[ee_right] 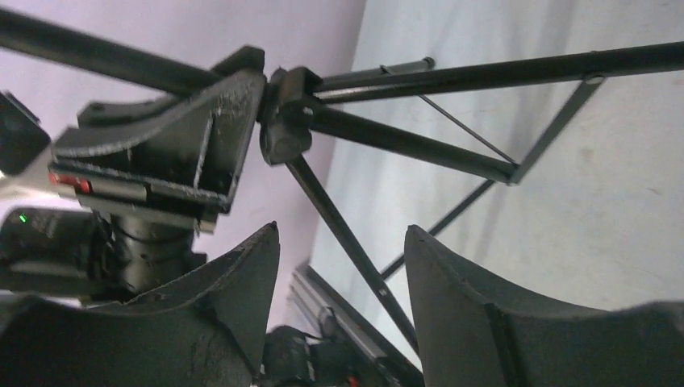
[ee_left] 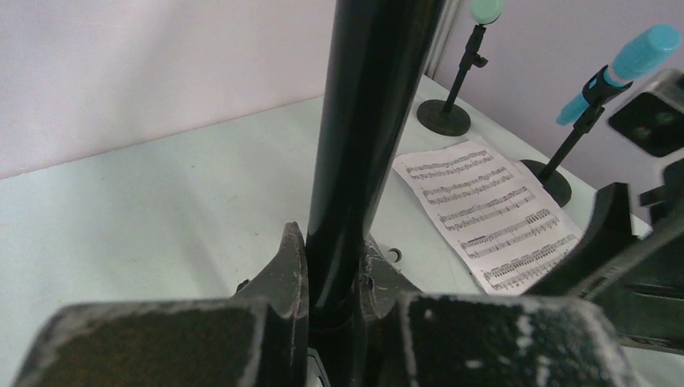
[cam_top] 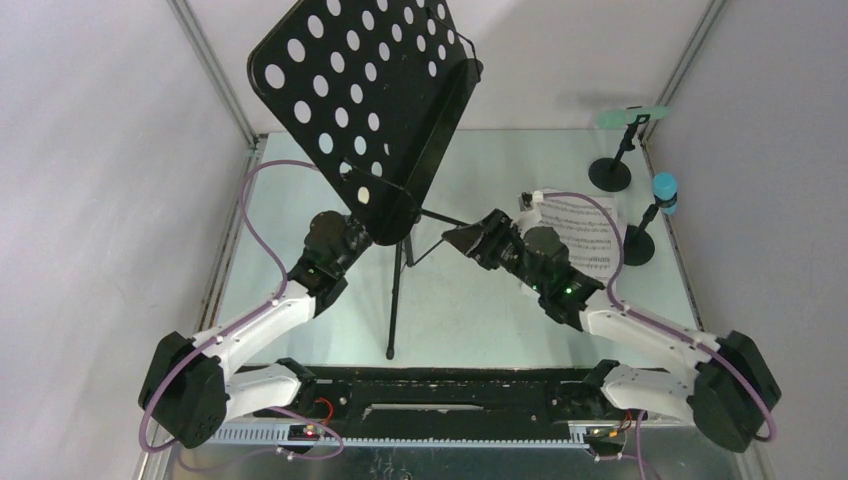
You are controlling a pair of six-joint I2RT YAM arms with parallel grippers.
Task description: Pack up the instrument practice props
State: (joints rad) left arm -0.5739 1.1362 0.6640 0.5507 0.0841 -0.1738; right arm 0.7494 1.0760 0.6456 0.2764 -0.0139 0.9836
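L gripper [ee_left: 335, 270] clamped on music rack [cam_top: 360, 90] pole; R gripper [ee_right: 340, 238] jaws apart, holding nothing, near rack's tripod legs [ee_right: 419, 149].

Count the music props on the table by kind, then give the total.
Music rack: 1
Sheet-music page: 1
Toy microphones: 2, mint-green microphone and blue microphone
Mic holders: 2, far holder and near holder
Total: 6
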